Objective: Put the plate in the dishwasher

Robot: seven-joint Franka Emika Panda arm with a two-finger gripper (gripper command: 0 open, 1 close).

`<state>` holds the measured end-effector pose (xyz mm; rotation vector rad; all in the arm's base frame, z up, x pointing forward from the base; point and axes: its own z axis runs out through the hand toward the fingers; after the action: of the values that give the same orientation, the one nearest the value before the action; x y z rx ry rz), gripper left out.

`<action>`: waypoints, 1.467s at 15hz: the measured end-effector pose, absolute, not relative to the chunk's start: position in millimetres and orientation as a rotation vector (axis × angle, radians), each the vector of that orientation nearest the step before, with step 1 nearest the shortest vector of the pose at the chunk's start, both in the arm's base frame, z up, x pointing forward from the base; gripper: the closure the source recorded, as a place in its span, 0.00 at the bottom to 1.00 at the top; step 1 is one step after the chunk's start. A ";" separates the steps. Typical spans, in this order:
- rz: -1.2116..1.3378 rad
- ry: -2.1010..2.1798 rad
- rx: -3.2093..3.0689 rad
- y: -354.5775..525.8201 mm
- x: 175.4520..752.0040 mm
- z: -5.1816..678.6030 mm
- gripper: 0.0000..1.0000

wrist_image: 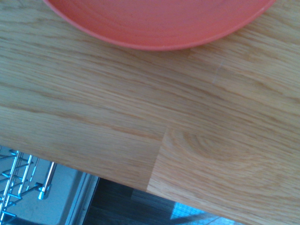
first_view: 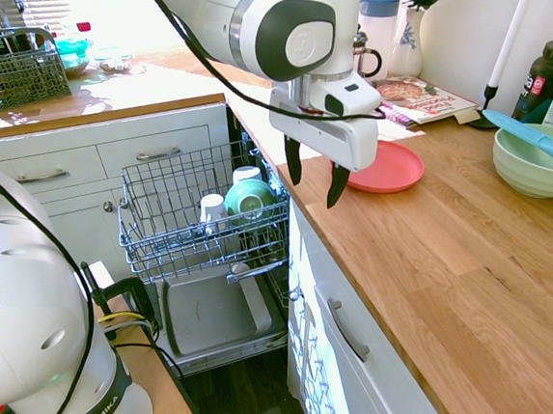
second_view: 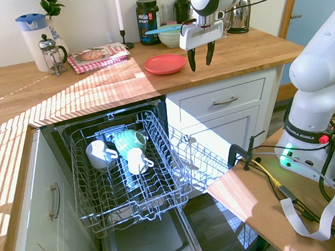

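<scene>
The coral-red plate (first_view: 390, 167) (second_view: 165, 64) (wrist_image: 159, 21) lies flat on the wooden counter (first_view: 445, 270) near its edge. My gripper (first_view: 314, 178) (second_view: 200, 56) hangs open well above the counter, beside the plate on its front side, with nothing between the fingers and apart from the plate. The dishwasher (first_view: 211, 313) (second_view: 143, 236) stands open below the counter, its wire rack (first_view: 150, 217) (second_view: 101, 204) pulled out, holding a green bowl (first_view: 249, 199) (second_view: 129, 142) and two white cups.
A pale green bowl (first_view: 538, 160) with a blue utensil, a dark tub, a magazine, a French press and a jug stand on the counter behind the plate. A small wire cutlery basket (first_view: 19, 68) sits on the far counter. White drawers flank the dishwasher.
</scene>
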<state>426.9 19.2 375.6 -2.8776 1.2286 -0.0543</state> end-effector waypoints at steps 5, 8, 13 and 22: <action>-0.048 1.251 -2.831 6.8 429.7 377.3 0.00; -0.067 1.237 -2.768 -2.7 444.1 376.7 0.00; -0.014 1.269 -2.687 -28.2 483.0 354.4 0.00; -0.042 1.341 -2.509 -78.7 538.7 354.1 0.00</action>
<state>538.7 -78.7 354.1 -2.5094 1.3408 -0.0418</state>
